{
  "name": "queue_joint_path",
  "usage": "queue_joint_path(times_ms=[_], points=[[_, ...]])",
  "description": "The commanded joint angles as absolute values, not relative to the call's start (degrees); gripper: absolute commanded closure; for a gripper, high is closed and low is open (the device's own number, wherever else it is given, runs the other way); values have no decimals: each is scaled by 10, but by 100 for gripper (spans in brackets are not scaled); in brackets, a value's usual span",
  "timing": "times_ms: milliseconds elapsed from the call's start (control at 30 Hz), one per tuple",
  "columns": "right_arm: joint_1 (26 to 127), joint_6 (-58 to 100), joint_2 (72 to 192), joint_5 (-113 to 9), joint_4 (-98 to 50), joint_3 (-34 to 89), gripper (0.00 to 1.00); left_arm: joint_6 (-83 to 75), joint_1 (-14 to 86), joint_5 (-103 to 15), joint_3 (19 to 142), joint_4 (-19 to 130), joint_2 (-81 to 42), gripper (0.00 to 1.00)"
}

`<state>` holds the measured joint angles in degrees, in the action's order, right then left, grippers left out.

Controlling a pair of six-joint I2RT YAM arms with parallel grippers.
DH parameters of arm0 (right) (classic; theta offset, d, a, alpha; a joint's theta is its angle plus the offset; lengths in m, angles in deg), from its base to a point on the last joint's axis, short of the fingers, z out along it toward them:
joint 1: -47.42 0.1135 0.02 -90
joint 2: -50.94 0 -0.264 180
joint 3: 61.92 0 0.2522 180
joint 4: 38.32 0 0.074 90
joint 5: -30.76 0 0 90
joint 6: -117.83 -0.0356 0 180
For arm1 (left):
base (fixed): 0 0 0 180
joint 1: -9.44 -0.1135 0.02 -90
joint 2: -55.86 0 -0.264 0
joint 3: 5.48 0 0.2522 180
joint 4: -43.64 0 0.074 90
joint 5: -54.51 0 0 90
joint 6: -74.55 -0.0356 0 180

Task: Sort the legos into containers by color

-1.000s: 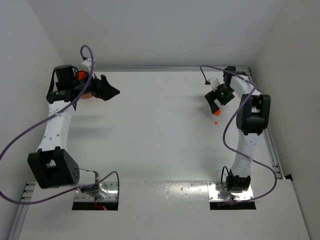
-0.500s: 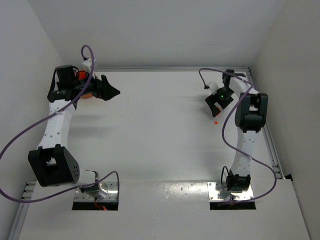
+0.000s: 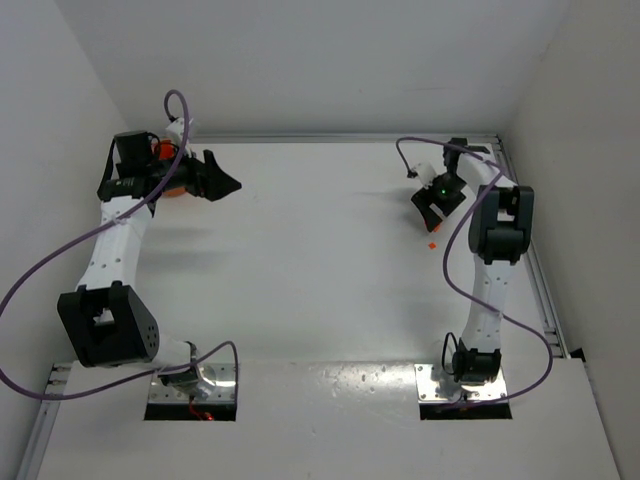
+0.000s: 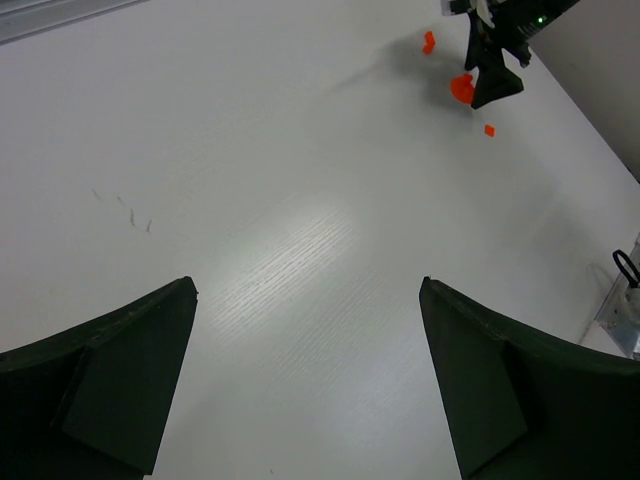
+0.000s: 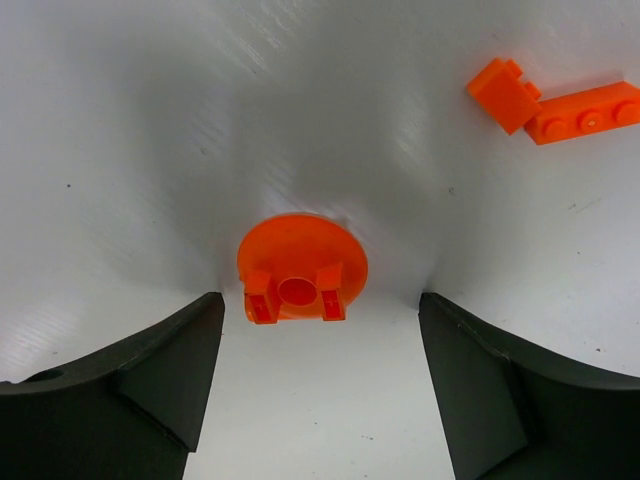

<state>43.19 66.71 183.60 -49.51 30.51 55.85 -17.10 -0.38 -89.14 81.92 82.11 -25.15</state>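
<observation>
Showing in wrist views and partly in the top view: round orange lego (image 5: 302,268).

This is my lab cell: a white bench (image 3: 300,290) boxed by plain white walls (image 3: 330,70), aluminium rails (image 3: 548,305) at its edges, arms (image 3: 110,260) bolted to plates (image 3: 438,385).

Bright overhead light is glaring off the smooth white tabletop (image 4: 300,245) while soft shadows are dimming the right wrist view
</observation>
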Motion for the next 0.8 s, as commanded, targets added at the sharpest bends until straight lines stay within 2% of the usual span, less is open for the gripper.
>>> queue_joint_path(times_ms=[0, 300, 767], points=[[442, 683, 1838, -494, 275, 524, 21, -169, -2, -909, 841, 806, -255, 0], [459, 683, 1811, -511, 232, 453, 22, -164, -2, -909, 841, 801, -261, 0], [476, 677, 1817, -516, 214, 444, 22, -159, -2, -915, 841, 801, -261, 0]])
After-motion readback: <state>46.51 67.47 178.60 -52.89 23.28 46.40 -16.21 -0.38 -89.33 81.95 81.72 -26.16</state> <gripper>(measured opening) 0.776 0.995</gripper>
